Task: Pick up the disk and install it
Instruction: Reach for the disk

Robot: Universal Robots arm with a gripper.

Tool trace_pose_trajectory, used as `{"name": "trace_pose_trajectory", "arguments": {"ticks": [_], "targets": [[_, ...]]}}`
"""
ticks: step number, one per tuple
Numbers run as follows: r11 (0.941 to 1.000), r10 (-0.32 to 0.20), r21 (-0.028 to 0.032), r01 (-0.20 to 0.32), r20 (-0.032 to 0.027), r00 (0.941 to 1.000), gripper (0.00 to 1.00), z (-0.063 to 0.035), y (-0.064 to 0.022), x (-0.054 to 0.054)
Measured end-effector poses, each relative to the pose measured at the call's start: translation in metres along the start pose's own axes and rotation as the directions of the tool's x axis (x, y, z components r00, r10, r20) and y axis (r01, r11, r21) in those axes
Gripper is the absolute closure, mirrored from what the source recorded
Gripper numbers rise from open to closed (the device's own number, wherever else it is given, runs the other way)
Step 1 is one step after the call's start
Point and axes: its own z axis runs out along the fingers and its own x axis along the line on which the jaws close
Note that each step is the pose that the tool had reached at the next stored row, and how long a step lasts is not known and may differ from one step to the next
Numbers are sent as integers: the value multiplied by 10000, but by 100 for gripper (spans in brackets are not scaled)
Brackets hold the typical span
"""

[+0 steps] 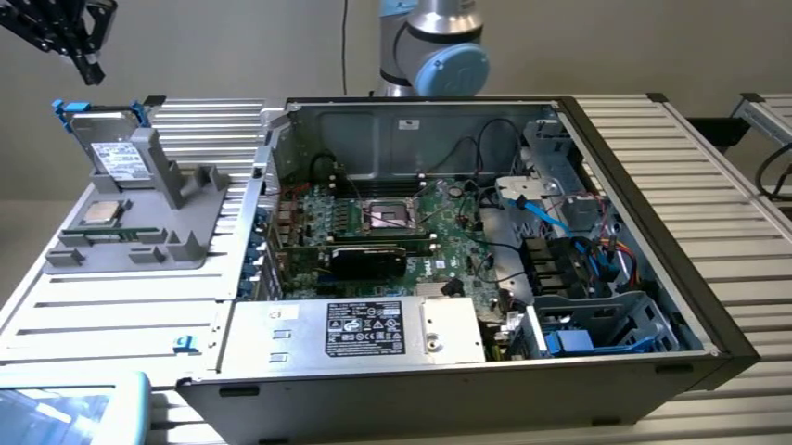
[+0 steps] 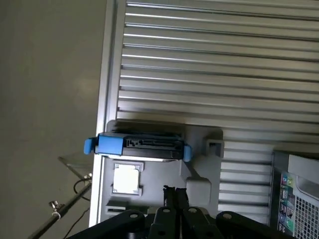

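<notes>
High at the exterior view's far left, the arm's black gripper [image 1: 84, 65] hangs clenched and empty above the disk [image 1: 114, 153], a flat silver-grey hard drive with a white label in a bright blue plastic frame. The disk stands on edge in a grey moulded holder [image 1: 173, 243] on the ribbed aluminium table [image 1: 111, 311]. To the right lies the open black-and-silver desktop computer case [image 1: 409, 130].

From the wrist view, the disk [image 2: 144, 145] shows edge-on, the shut gripper [image 2: 174, 193] near but not touching it, a small square silver processor chip [image 2: 125, 178] just beside. A clean pick would likely need the jaws spread and centred over the drive's upper edge, square to its faces, clear of the blue frame's tabs.
</notes>
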Motion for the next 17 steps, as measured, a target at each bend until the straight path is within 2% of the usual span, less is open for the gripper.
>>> {"name": "trace_pose_trajectory", "arguments": {"ticks": [4,12,15,17], "targets": [[10000,-1,-1,1,-17,10000,89,1,99,98],[10000,-1,-8,1,-131,9999,89,0,240,285],[10000,-1,-11,1,-193,9998,89,0,252,311],[10000,1,-12,-1,-209,9998,89,0,265,340]]}}
